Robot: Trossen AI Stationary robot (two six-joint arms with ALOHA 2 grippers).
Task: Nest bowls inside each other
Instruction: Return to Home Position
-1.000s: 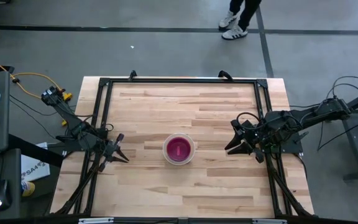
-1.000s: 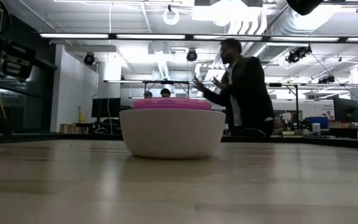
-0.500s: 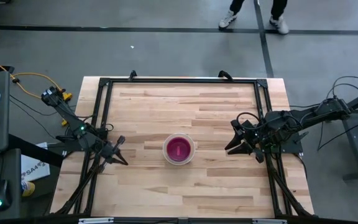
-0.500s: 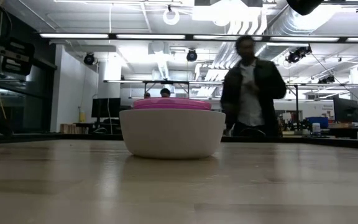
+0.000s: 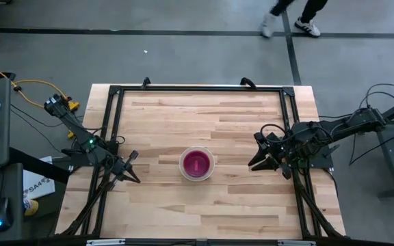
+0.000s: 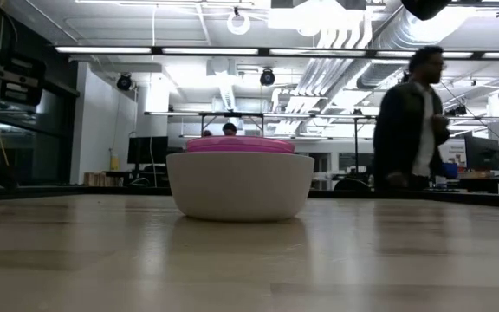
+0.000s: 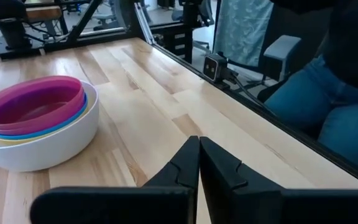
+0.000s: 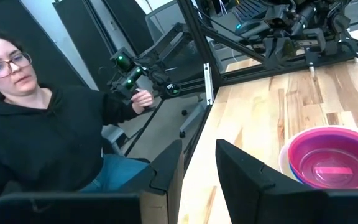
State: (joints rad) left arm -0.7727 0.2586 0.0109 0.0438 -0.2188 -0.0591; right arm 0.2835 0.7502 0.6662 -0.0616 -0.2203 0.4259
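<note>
The bowls stand nested in one stack at the table's middle. The white bowl is outermost and rests on the wood by its base. Yellow and blue rims show inside it, and the red-pink bowl sits on top. In the low view the pink rim stands above the white wall. My left gripper is shut and holds nothing, left of the stack. My right gripper is open with nothing between its fingers, right of the stack. The right wrist view shows the pink bowl ahead.
A black frame rail runs around the wooden table top. A person sits off the table's near edge, with a knee in the left wrist view. Another person walks beyond the far edge. Bare wood lies all around the stack.
The person beyond the far edge has walked toward the right side of the room. The bowls have not moved.
</note>
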